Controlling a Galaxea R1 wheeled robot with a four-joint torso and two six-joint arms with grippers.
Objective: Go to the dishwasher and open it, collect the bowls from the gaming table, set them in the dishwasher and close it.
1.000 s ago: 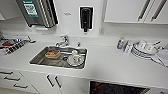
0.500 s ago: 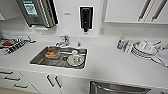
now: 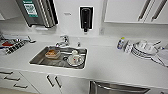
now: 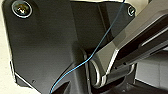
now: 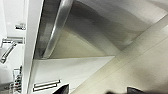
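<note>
The sink and counter have stayed in the same place in the head view since a moment ago, so the robot's head camera held still. The dishwasher (image 3: pixel 117 88) sits low under the white tabletop (image 3: pixel 112 67), right of the sink (image 3: pixel 60 58), and looks shut. Its shiny bar handle (image 5: pixel 56 27) runs left to right, close to the right arm; I cannot tell if either hand is open.

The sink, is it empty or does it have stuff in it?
Not empty. The sink holds a container with something orange-brown in it, and a plate with a white cup nearby.
</note>
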